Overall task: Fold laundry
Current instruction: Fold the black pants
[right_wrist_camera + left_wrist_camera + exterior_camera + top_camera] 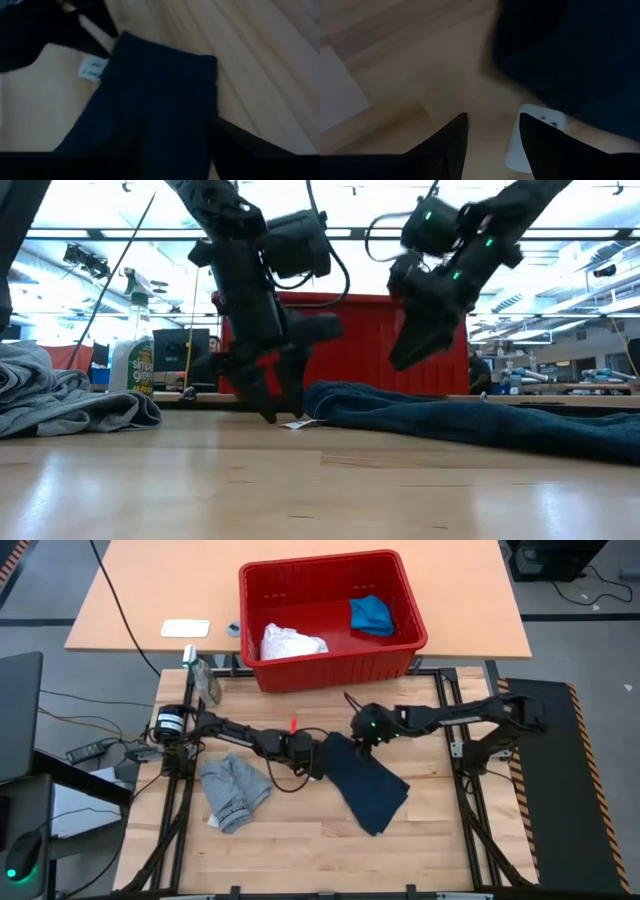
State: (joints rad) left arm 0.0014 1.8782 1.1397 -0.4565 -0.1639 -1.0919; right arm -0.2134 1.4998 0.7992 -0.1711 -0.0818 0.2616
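My left gripper (278,412), jaws spread, sits at the flat navy cloth garment (368,785) mid-frame; right gripper (408,355) lifted above it, can't tell its jaws. Risk: I nip only the white tag (532,137), so fabric slips & bunches.

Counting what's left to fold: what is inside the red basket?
In the red basket lie a white cloth and a bright blue garment. Anything beneath them is covered.

Left wrist view: blurred; navy garment (570,55) cut off by the frame edge, print on its white tag (532,135) illegible. Right wrist view: tag text unreadable. Low view: grey T-shirt (60,400) cropped at the frame edge. High view: white cloth (290,642) crumpled in the red basket (330,665), shape indeterminate.
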